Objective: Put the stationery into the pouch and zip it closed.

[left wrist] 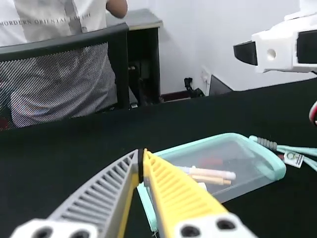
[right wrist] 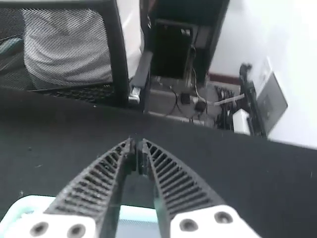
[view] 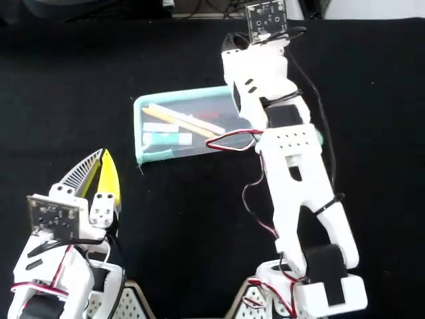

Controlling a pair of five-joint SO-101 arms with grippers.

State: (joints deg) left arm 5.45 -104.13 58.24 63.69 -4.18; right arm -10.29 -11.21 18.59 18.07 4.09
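Nearest, the left claw (view: 103, 153) is held well above the black tabletop (view: 186, 219), its yellow and grey fingers pressed together on nothing. Its tip aims at the near left corner of the pouch (view: 138, 133) and stops short of it — well above, not touching. The pouch lies below, ahead and to the right of that tip. Its long axis runs across the tabletop from left to right, with the right end tipped slightly away. Through its clear wall, pencils (view: 186, 121) and an eraser (view: 166, 138) show lying lengthwise inside, so the loading looks done and only the zip looks left to do. Whether the zip is already partly drawn I cannot tell. In the left wrist view, the end of the pouch farthest from the left claw carries a dark tab (left wrist: 266, 144), which is likely the zip pull. The right arm (view: 292, 166) crosses over that same end. Farther on, the right claw (right wrist: 134, 145) is clenched and empty, pointing out past the pouch's far edge toward the back of the tabletop. So the right arm is the nearer one to the pull end, while the left claw looks better placed to pin the opposite corner — a pull along the long axis would probably need that hold.
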